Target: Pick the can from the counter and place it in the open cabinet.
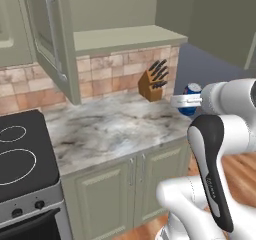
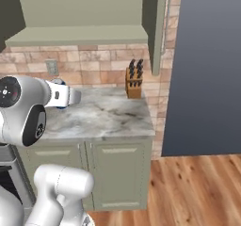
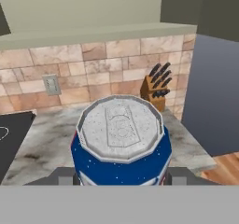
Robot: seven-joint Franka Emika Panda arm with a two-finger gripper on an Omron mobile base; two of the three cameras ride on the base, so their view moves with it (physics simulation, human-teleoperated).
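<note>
Can (image 3: pixel 120 143), blue body, silver top

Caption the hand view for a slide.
Gripper shut on the blue can, facing the knife block and backsplash.

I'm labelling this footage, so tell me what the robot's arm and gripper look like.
The arm is made of glossy white rounded segments with dark grey to black joint covers; one dark cover carries small lettering too blurred to read. The gripper shows two small dark grey finger tips. No cables are visible.
</note>
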